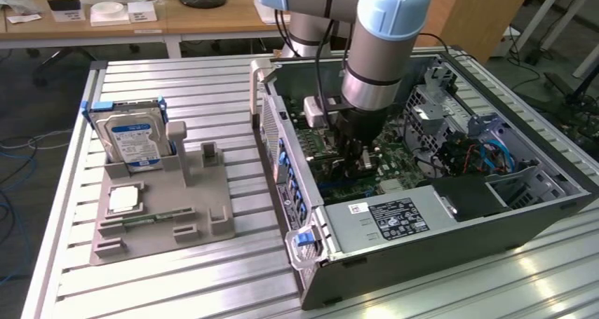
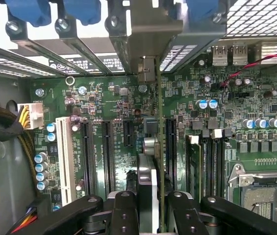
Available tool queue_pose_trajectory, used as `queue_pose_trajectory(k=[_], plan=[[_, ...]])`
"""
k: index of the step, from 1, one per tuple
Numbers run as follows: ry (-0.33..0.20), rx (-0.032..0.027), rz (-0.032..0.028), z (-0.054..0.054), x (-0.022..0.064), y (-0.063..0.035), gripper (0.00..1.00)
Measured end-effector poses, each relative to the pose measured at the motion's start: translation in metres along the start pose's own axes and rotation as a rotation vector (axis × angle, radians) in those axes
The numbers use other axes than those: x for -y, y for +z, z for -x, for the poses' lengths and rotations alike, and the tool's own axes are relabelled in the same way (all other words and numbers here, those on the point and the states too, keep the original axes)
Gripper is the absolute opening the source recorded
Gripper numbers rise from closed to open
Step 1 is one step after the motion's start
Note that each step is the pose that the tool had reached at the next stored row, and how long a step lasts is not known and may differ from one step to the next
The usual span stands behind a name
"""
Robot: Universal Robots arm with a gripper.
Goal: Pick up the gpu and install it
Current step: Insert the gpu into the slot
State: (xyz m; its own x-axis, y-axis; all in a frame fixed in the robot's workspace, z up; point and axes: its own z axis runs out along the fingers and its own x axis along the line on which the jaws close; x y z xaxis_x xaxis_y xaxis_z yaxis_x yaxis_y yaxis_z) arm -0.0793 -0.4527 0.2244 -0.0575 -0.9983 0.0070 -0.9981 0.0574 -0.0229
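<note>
**Gripper opening around the gpu edge-on over the motherboard**

Gripper (image 2: 151, 205) fingers (image 2: 124, 210) are opening around the gpu (image 2: 161, 147), which is showing in the wrist view as a thin green blade running from between the fingers toward the rear wall of the computer case (image 1: 449, 242). A pale metal end bracket (image 2: 145, 36) is standing at the far end of the card, against the slotted rear panel. The card is upright above the motherboard (image 2: 113, 98), in line with the row of dark expansion slots (image 2: 106, 152); whether its edge is touching a slot I cannot tell.

Beside the card on the motherboard, a long white slot (image 2: 64, 159) is lying at one side of the dark slots, and memory slots (image 2: 212, 161) and the metal processor socket (image 2: 263, 188) are lying at the other. A bundle of sleeved cables with a white plug (image 2: 29, 115) is sitting near the white slot.

In the exterior view the robot arm (image 1: 379, 45) is reaching straight down into the open case. The power supply (image 1: 393, 217) is lying inside the case, on its near side. Well apart from the case, toward the exterior view's left, a grey holder tray (image 1: 159, 214) is carrying an upright hard drive (image 1: 131, 140) with a blue-white label and a small memory stick (image 1: 154, 217) lying flat.
</note>
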Motion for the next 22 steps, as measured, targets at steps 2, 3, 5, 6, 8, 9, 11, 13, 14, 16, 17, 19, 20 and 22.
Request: queue_pose_trajectory(k=[2,3,5,6,8,9,11,13,14,16,17,19,20,22], plan=[[0.0,-0.0001,0.0001,0.0,0.0,0.0012,0.28],[0.0,0.0002,0.0,0.0,-0.0001,0.002,0.28],[0.0,0.0,0.0001,0.0,-0.0001,0.0031,0.28],[0.0,0.0,0.0001,0.0,-0.0001,0.0035,0.28],[0.0,0.0004,0.0001,0.0,-0.0002,0.0037,0.28],[0.0,0.0006,0.0,0.0,-0.0001,0.0038,0.28],[0.0,0.0011,-0.0003,0.0,-0.0001,0.0049,0.28],[0.0,-0.0004,0.0007,0.0,-0.0004,0.0093,0.28],[0.0,0.0001,0.0004,0.0,-0.0006,0.0114,0.28],[0.0,0.0003,0.0002,0.0,-0.0007,0.0138,0.28],[0.0,0.0004,0.0001,0.0,-0.0007,0.0139,0.28],[0.0,0.0007,0.0,0.0,-0.0007,0.014,0.28],[0.0,0.0007,0.0,0.0,-0.0007,0.014,0.28],[0.0,0.0007,0.0,0.0,-0.0007,0.014,0.28]])
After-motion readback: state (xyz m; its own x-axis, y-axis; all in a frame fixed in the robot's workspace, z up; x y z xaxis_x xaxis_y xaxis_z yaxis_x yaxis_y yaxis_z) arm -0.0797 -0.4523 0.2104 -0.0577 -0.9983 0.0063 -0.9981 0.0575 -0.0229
